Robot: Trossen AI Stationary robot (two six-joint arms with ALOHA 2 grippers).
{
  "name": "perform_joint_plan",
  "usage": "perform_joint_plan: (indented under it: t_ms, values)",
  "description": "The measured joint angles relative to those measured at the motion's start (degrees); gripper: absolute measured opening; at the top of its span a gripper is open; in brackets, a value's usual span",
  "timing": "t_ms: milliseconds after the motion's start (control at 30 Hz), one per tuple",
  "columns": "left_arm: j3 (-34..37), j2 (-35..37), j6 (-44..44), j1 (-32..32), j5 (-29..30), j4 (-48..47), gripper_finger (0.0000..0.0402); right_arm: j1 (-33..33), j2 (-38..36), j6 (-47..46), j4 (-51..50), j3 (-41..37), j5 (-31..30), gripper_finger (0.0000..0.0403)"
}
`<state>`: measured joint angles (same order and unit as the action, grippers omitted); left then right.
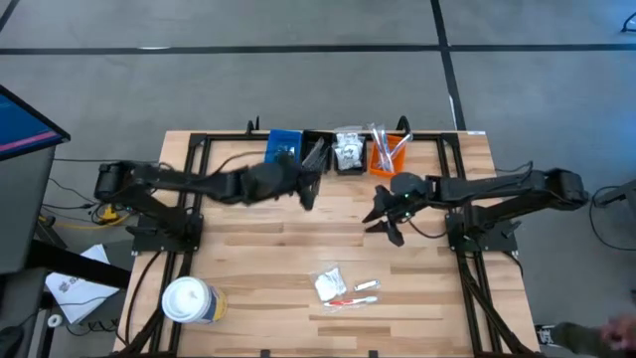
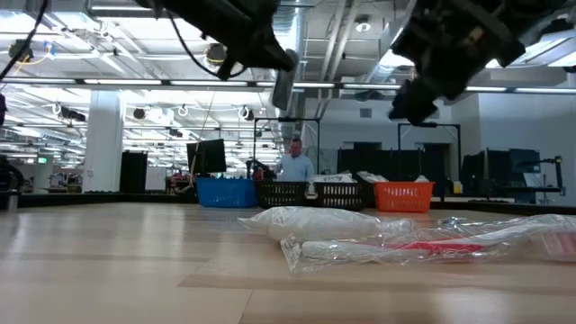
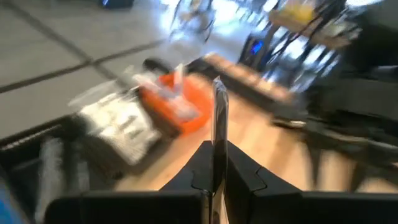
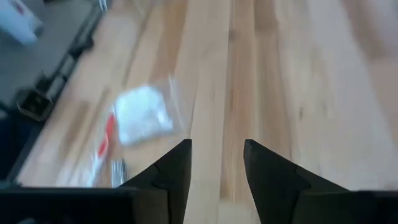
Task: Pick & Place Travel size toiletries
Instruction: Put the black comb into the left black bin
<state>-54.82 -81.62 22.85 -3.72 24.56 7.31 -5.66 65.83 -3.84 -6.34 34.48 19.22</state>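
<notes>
Along the counter's [image 1: 248, 249] far edge I see four small bins in a row: a blue bin [image 1: 284, 145], a black bin [image 1: 316, 152] with dark items I can't make out, a bin [image 1: 349, 149] of white sachets, and an orange bin [image 1: 388, 157] with sticks poking up. The remaining toiletries lie near the front: a clear sachet [image 1: 329, 282] with white contents, a red-and-white stick [image 1: 350, 299] in wrap, a small white piece [image 1: 366, 286]. My left tool [image 1: 309, 192] hovers before the black bin, clenched on a thin dark strip [image 3: 219, 124]. My right tool [image 1: 383, 214] hangs mid-counter, fingers apart, holding nothing. A white tub [image 1: 189, 300] stands front-left.
</notes>
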Motion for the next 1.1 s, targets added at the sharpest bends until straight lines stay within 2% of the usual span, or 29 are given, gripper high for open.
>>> perform_joint_plan:
  t_ms: [133, 267, 500, 667, 1100]
  values:
    - [-10.2, -6.6, -1.8, -7.8, -7.2, -8.6, 0.0006, 0.1, 2.6, 0.2, -3.6, 0.0, -1.1, 0.0131]
    - [-21.5, -15.2, -3.4, -15.2, -13.3, -17.4, 0.0006, 0.9, 4.0, 0.5, -3.1, 0.0, -4.4, 0.0119]
    - [-37.8, -29.8, -8.0, -23.1, -16.8, -35.5, 0.0006, 3.5, 3.1, 1.7, -1.6, 0.1, -5.2, 0.0104]
    - [-41.0, -34.7, -12.0, -26.2, -21.4, -38.3, 0.0006, 5.6, 3.2, 3.0, -1.7, 0.0, -5.3, 0.0102]
    - [-41.0, -35.7, -15.2, -29.3, -20.5, -38.4, 0.0006, 6.3, 3.2, 3.0, 0.1, 0.0, -5.8, 0.0102]
